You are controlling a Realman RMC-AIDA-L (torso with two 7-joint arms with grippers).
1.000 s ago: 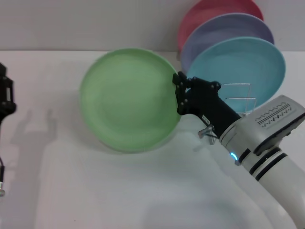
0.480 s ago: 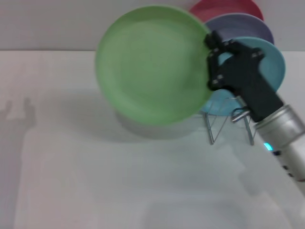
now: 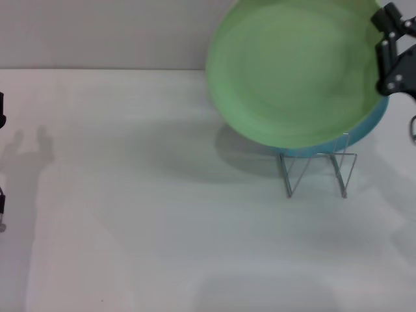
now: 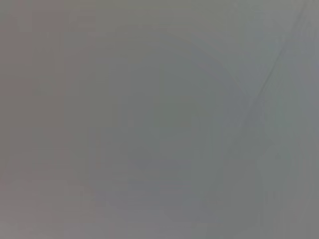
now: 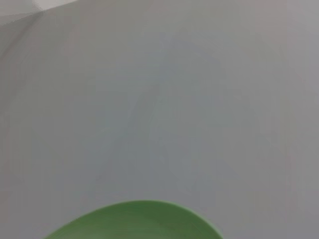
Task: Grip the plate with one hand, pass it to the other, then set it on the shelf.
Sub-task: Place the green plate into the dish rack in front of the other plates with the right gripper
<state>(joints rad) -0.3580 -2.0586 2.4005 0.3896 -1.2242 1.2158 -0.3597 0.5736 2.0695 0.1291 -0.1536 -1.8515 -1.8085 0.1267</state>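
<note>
The right gripper (image 3: 389, 58) is holding the light-green plate (image 3: 296, 71) by its right edge, jaws clamped on the rim, at the far right of the head view. The plate is standing nearly upright, its face turned toward the camera, raised above the white table (image 3: 162, 214). It is now hanging directly over the wire rack (image 3: 316, 170), hiding almost all of the plates parked there; only a thin crescent of the sky-blue plate (image 3: 364, 138) is peeking out under its lower right rim. Half a second ago the green plate was further left and lower, with the blue, lavender and red plates all showing behind it, and a second ago it was out over the middle of the table. The right wrist view is catching only the curved green edge (image 5: 134, 220) against a pale surface. The left gripper (image 3: 1, 117) is sitting at the far left edge, barely in view, and I cannot tell how its jaws stand.
</note>
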